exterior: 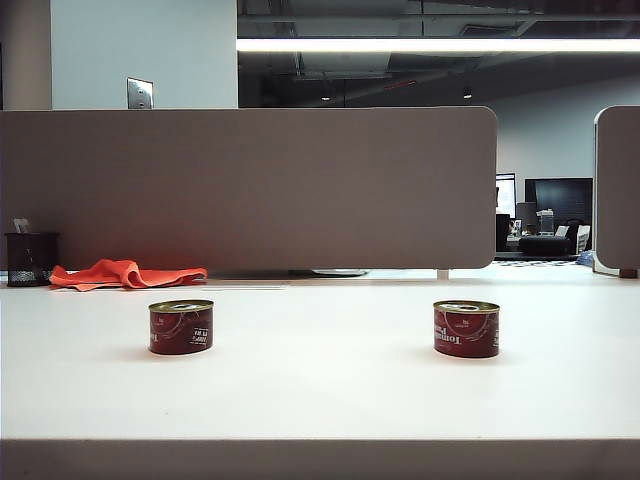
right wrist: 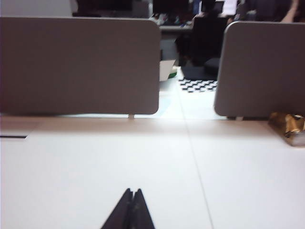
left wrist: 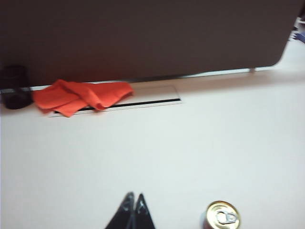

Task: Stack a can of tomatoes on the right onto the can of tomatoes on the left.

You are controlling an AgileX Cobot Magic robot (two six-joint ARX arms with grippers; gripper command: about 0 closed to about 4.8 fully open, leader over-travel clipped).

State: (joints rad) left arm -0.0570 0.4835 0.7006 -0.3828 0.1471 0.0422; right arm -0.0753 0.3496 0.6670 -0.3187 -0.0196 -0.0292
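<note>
Two short red tomato cans stand upright on the white worktop (exterior: 320, 400), well apart from each other. In the exterior view the left can (exterior: 181, 327) sits toward the left side of the worktop and the right can (exterior: 466, 329) toward the right side, both about midway between the front edge and the back edge. Each has a gold pull-tab lid and nothing rests on either one.

Neither arm shows in the exterior view. In the left wrist view the left gripper (left wrist: 133, 200) hangs over bare worktop with its dark fingertips pressed together, holding nothing; the left can (left wrist: 220, 215) stands well below it and off to the right, not touching it. In the right wrist view the right gripper (right wrist: 133, 194) is likewise pressed together and empty, above bare worktop, with no can in that view.

Along the back edge, an orange cloth (exterior: 122, 274) lies crumpled near the left end, beside a black mesh cup (exterior: 30, 259) at the back left corner. A grey divider panel (exterior: 250, 190) stands behind the back edge, with a second panel (exterior: 617, 190) at the far right. A crumpled gold wrapper (right wrist: 288, 128) lies by the foot of that second panel.
</note>
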